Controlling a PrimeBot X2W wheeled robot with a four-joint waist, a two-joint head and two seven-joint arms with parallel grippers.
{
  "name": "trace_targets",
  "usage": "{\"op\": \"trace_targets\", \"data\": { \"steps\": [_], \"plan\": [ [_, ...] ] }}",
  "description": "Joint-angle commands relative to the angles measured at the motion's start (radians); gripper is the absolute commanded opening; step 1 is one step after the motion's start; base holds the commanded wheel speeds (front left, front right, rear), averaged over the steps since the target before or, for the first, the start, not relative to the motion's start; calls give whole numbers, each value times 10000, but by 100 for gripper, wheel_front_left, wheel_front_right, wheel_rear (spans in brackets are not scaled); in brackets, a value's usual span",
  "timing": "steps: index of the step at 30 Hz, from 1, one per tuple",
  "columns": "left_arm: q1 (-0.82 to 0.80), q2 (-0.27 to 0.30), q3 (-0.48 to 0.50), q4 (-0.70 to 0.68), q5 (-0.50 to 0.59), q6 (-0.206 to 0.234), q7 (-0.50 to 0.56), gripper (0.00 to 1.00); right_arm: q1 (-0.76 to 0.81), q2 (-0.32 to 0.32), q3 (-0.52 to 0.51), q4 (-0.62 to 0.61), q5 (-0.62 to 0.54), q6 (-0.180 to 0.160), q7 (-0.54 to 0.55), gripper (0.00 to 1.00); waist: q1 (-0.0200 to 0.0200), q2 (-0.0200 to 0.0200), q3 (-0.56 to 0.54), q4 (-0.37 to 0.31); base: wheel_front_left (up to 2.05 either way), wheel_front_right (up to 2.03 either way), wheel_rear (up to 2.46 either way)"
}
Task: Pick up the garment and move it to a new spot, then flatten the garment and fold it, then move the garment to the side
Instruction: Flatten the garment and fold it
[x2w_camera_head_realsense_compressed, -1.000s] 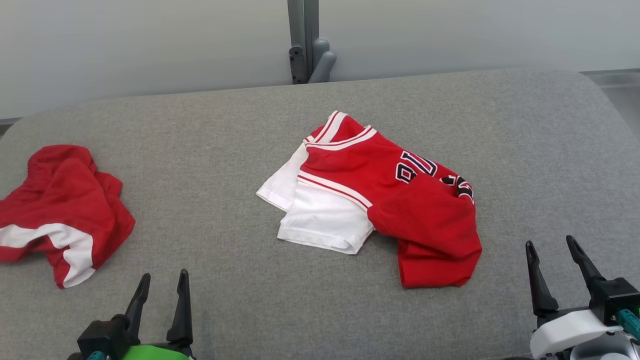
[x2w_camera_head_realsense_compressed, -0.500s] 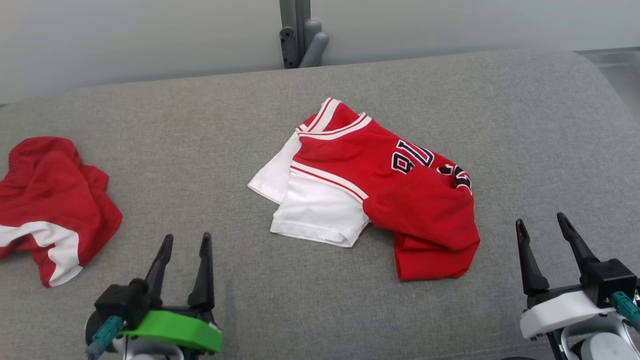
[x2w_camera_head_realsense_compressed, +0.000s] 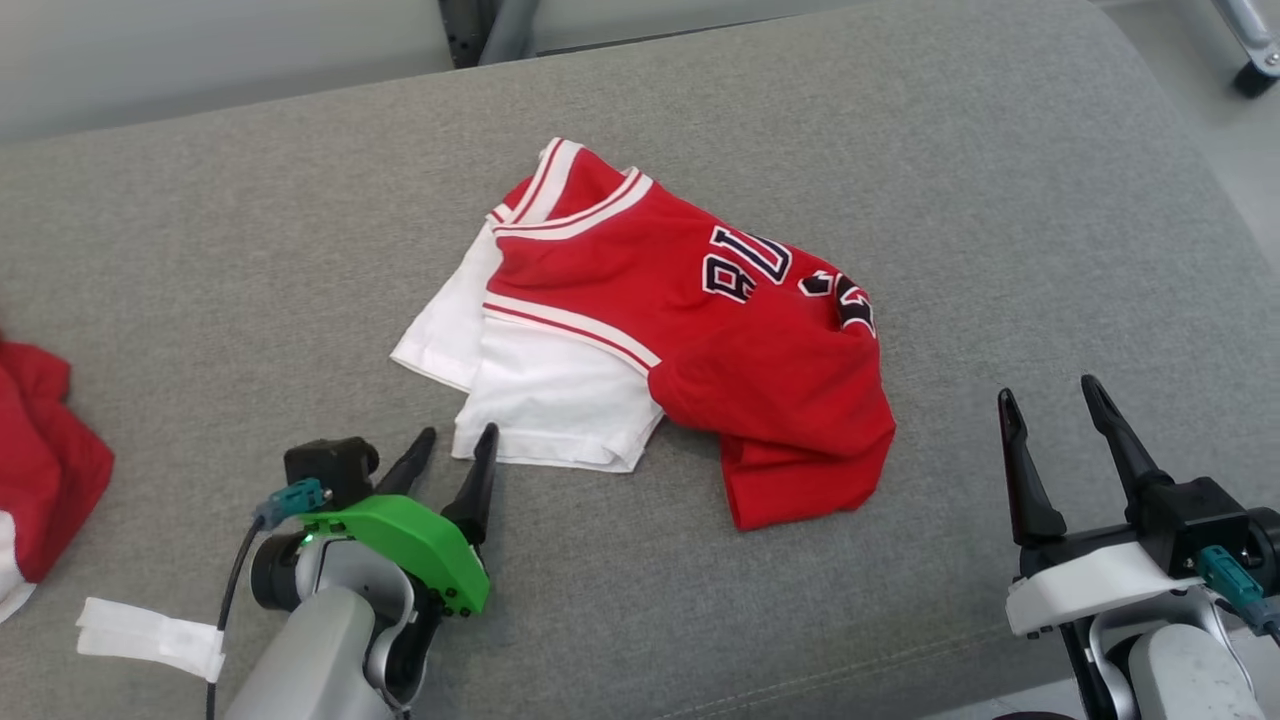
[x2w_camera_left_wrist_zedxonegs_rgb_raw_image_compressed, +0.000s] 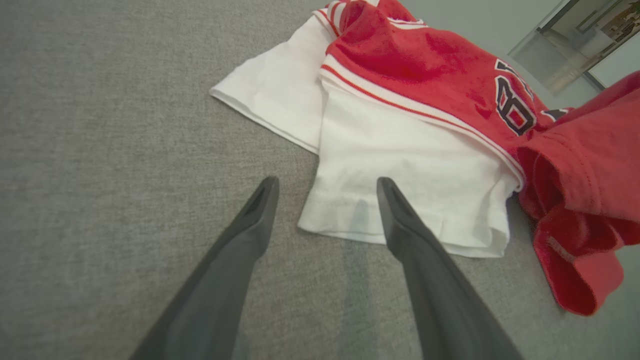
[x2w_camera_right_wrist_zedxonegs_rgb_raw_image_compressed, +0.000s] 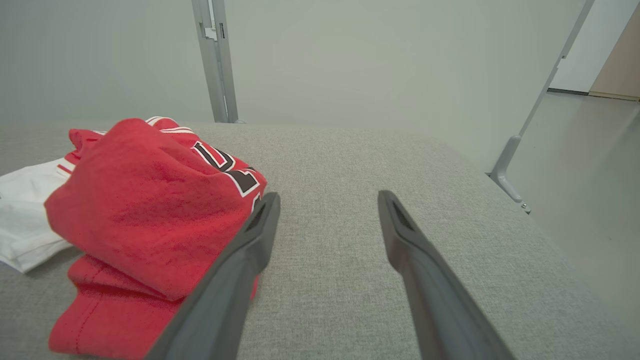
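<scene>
Grey upholstered surface (x2w_camera_head_realsense_compressed: 200, 250): bearer.
Red-and-white basketball jersey (x2w_camera_head_realsense_compressed: 700, 330): crumpled mid-surface; likely light, limp, slick.
Best hold: white sleeve hem (x2w_camera_left_wrist_zedxonegs_rgb_raw_image_compressed: 330, 226), toward front edge.
Left gripper (x2w_camera_head_realsense_compressed: 458, 435): spread, empty, just beside hem.
Right gripper (x2w_camera_head_realsense_compressed: 1045, 388): spread, empty, front-right corner.

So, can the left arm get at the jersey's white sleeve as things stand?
Likely yes: the left arm has its jaws open right at the white sleeve hem, with nothing lying between.
</scene>
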Motion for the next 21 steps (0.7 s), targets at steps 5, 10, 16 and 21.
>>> {"op": "trace_targets", "data": {
  "steps": [5, 10, 16, 21],
  "plan": [
    [-478, 243, 34, 1186, -319, -13, -32, 100, -56, 70, -116, 11, 14, -10, -31, 100, 0, -1, 425, -790, 0, 0, 0],
    [-348, 60, -667, 1354, -1171, -27, 482, 46, 20, 99, -130, 45, 6, -10, -31, 100, 0, -1, 393, -895, 0, 0, 0],
    [-247, 464, -1541, 695, -2140, -35, 1037, 0, -56, 81, -136, 100, 1, -10, -31, 100, 0, -1, 348, -766, 0, 0, 0],
    [-511, 754, -1878, -326, -2741, -30, 1290, 0, -71, 12, -64, 148, -11, -10, -31, 100, 0, -1, 202, -620, 0, 0, 0]
  ]
}}
